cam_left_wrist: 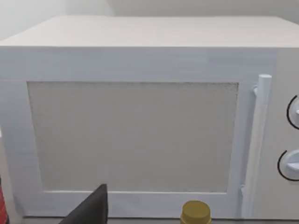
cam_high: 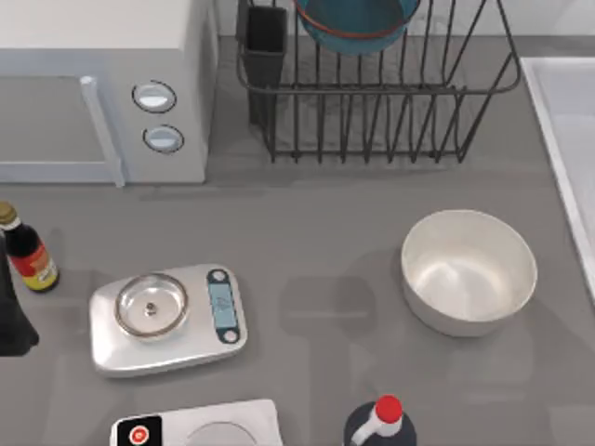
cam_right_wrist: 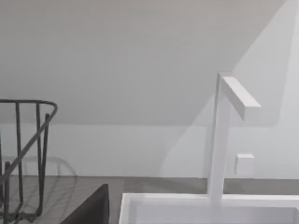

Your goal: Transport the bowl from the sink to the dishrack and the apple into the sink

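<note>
Grey desk (cam_high: 307,232), left to right: left arm (cam_high: 14,316) parked at the edge, can't tell its jaws. Teal bowl (cam_high: 358,23) sits in the dishrack (cam_high: 390,102), seemingly upright, and too wide to slip between the bars. Sink (cam_high: 567,139) far right, apple nowhere obvious.
</note>
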{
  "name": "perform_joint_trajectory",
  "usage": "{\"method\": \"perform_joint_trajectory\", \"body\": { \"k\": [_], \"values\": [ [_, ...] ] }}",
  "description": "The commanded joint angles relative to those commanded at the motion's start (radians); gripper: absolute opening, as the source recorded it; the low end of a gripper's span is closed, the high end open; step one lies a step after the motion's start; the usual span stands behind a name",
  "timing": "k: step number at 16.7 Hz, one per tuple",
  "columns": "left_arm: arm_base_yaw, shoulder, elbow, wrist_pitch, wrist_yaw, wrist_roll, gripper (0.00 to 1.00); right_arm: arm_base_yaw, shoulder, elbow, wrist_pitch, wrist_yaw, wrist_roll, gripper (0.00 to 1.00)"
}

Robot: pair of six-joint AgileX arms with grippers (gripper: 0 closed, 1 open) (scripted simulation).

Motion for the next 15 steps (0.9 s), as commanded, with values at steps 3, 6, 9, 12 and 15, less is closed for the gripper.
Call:
{"method": "perform_joint_trajectory", "body": {
  "k": [3,6,9,12,15],
  "values": [
    [0.0,0.0,0.0,0.0,0.0,0.0,1.0,0.063,-0.364,-0.061,-0.256,0.06,-0.001,1.0],
    [0.0,0.0,0.0,0.0,0.0,0.0,1.0,0.132,-0.67,-0.125,-0.498,0.126,-0.004,1.0],
    [0.0,0.0,0.0,0.0,0.0,0.0,1.0,0.197,-0.884,-0.186,-0.693,0.189,-0.006,1.0],
    [0.0,0.0,0.0,0.0,0.0,0.0,1.0,0.247,-1.005,-0.231,-0.807,0.238,-0.01,1.0],
    [0.0,0.0,0.0,0.0,0.0,0.0,1.0,0.261,-1.033,-0.243,-0.833,0.251,-0.011,1.0]
  ]
}}
